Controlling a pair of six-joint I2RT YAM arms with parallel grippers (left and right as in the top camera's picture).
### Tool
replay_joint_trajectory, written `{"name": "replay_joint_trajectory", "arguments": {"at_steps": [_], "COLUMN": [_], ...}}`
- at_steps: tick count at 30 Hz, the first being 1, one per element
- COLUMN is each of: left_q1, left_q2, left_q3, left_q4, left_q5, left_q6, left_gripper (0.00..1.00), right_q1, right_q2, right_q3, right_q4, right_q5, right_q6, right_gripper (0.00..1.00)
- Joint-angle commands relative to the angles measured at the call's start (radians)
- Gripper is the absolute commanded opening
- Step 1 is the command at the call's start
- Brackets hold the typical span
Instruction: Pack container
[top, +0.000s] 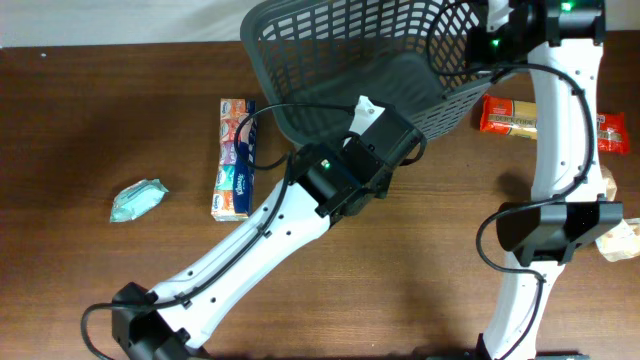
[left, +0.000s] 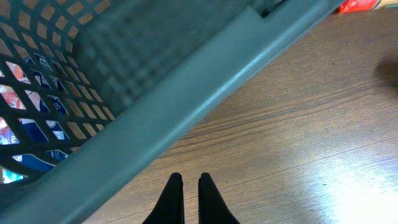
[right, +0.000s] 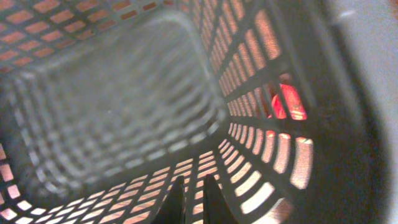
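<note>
"Any labels?"

"Tissue pack (top: 234, 158) at 9 o'clock, red packet (top: 510, 115) at 3: the print is too small to read."

"And the container (top: 300, 40)?"

"At 12 o'clock, open side up, long axis about 9-to-3. My left gripper (left: 189, 177) is closed and empty beside it. My right gripper (right: 191, 180) is closed at its 3 o'clock end."

The overhead camera looks straight down from well above, taking in the worktop (top: 90, 120) and most of the container (top: 300, 40). The left wrist view sits low and close outside the container's rim. The right wrist view looks from inside it, very near the lattice wall. All three share the container.
</note>
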Motion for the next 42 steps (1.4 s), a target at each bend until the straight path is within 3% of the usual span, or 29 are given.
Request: {"name": "replay_joint_trajectory", "arguments": {"at_steps": [1,13,42], "left_q1": [0.019,0.092,0.265], "left_q2": [0.011,0.011,0.011], "left_q3": [0.014,0.014,0.014], "left_q4": [0.003,0.002,-0.005], "left_q5": [-0.015,-0.015,-0.027], "left_q6": [-0.002,-0.002,-0.002], "left_gripper": [0.02,0.02,0.02], "right_q1": [0.040,0.116,0.124], "right_q2": [0.008,0.008,0.008], "right_q3": [0.005,0.005,0.005], "right_q4": [-0.023,-0.058,-0.117], "right_q5": [0.064,0.130,0.121], "right_q6": [0.013,0.016,0.017], "right_gripper": [0.04,0.04,0.04]}}
